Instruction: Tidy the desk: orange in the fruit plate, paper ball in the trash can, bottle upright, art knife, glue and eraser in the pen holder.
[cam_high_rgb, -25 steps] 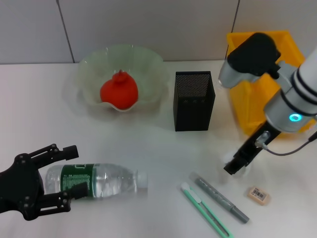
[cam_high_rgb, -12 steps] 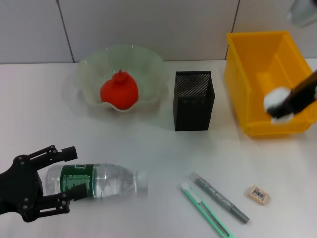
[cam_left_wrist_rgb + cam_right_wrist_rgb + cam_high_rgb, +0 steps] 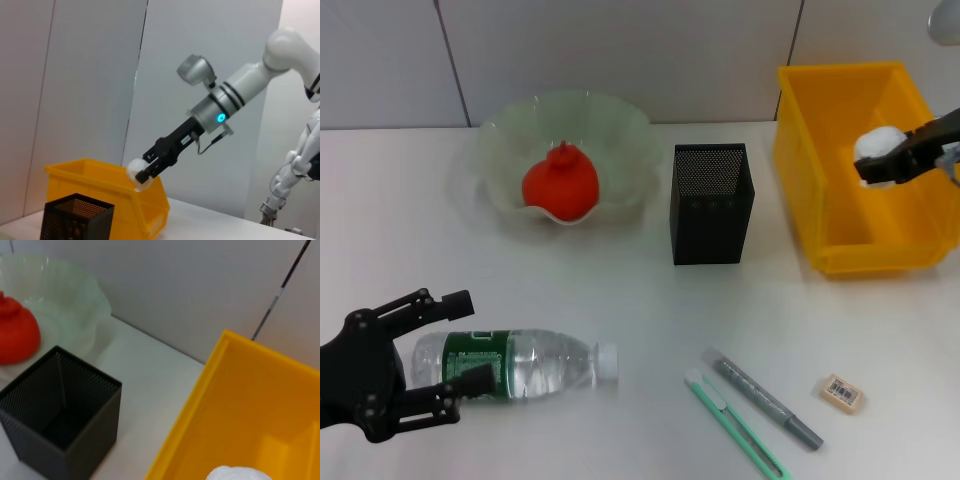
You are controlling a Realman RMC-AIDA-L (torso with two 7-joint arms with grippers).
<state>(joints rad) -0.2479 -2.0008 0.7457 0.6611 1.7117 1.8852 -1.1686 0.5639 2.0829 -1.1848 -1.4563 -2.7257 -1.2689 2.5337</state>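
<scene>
Gripping the crumpled white paper ball (image 3: pixel 877 153), the right gripper (image 3: pixel 880 166) hangs over the open yellow plastic bin (image 3: pixel 825 215), at about 2 o'clock on the white desk (image 3: pixel 620 290) (the left wrist view shows the ball pinched above the bin's rim). At 8 o'clock the black left gripper (image 3: pixel 460 340) has its fingers spread wide well above the clear plastic water bottle with a green label (image 3: pixel 515 362), which lies on its side. The red-orange fruit (image 3: pixel 560 185) sits in the pale green scalloped glass bowl (image 3: pixel 500 135) at 11 o'clock, beside the black mesh pen holder (image 3: pixel 712 203) near centre. At 5 o'clock lie the green art knife (image 3: pixel 735 422), the grey glue pen (image 3: pixel 765 398) and the small tan eraser (image 3: pixel 842 392). Grey panelled walls stand behind.
</scene>
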